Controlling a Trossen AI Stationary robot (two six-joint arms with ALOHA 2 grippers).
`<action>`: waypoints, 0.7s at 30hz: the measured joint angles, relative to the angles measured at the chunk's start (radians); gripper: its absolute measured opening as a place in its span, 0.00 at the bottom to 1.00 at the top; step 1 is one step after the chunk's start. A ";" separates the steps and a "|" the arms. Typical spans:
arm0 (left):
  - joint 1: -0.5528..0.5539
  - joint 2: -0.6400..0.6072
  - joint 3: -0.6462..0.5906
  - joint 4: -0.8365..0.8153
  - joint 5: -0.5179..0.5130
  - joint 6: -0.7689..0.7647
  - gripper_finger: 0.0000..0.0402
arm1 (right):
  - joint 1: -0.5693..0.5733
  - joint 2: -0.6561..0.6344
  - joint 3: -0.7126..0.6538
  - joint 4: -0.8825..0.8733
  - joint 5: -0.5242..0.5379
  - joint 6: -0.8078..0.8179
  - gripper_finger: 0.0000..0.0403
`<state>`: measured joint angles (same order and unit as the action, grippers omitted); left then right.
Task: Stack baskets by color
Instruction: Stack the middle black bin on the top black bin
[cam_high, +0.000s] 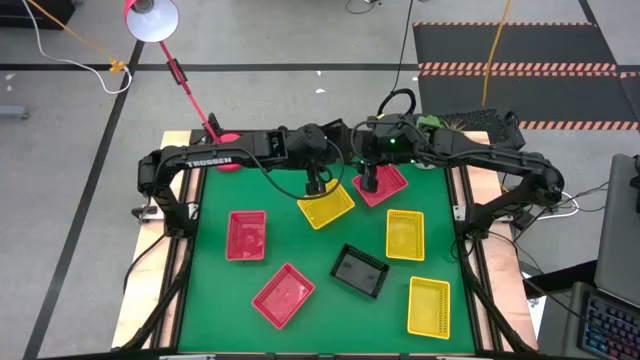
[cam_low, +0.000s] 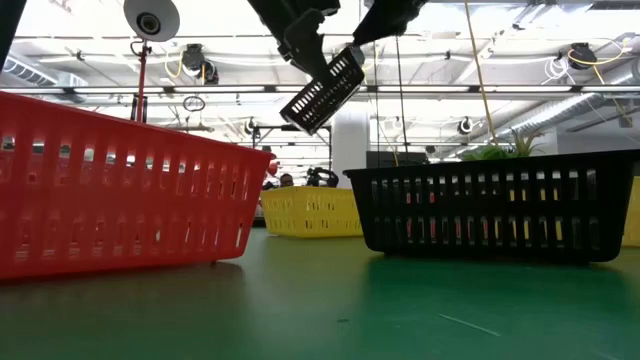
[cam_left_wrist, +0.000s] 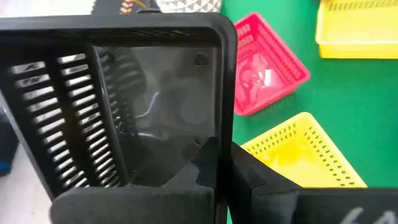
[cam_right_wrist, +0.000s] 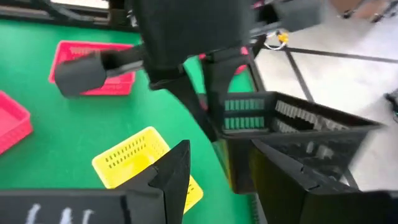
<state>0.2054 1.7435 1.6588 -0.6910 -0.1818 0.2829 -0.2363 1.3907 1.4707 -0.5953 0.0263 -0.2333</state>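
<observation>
My left gripper (cam_high: 318, 185) is shut on a black basket (cam_low: 322, 90) and holds it high over the table's far middle, tilted. My right gripper (cam_high: 370, 183) stands open right beside it, its fingers (cam_right_wrist: 283, 180) at the basket's near corner (cam_right_wrist: 239, 165); whether they touch it I cannot tell. Below the two grippers a yellow basket (cam_high: 326, 205) and a red basket (cam_high: 380, 185) rest on their bottoms on the green mat. Another black basket (cam_high: 360, 270) rests nearer the front. My left gripper pinches one side wall of the black basket (cam_left_wrist: 225, 134) between its two fingers, one finger (cam_left_wrist: 208, 165) inside the basket and one outside. The fingers come slanting down from the table's left. The basket is lifted clear and tilted.
Two more yellow baskets (cam_high: 404, 234) (cam_high: 429, 306) lie at the right and two red baskets (cam_high: 246, 235) (cam_high: 283, 295) at the left front. A red lamp (cam_high: 152, 18) stands over the far left corner. Bare green mat (cam_high: 330, 330) lies at the front middle.
</observation>
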 joint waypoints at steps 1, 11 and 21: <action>0.000 0.000 0.000 0.003 0.016 0.003 0.02 | 0.000 0.001 -0.016 0.026 -0.003 -0.018 0.39; 0.011 -0.001 -0.030 -0.042 0.000 -0.014 0.02 | 0.011 0.000 -0.081 0.098 0.026 -0.064 0.39; 0.088 -0.001 -0.028 0.017 -0.008 0.141 0.01 | 0.009 -0.090 -0.082 -0.048 0.171 0.082 0.39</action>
<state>0.2938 1.7428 1.6305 -0.6741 -0.1900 0.4239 -0.2276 1.3009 1.3884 -0.6432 0.1968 -0.1508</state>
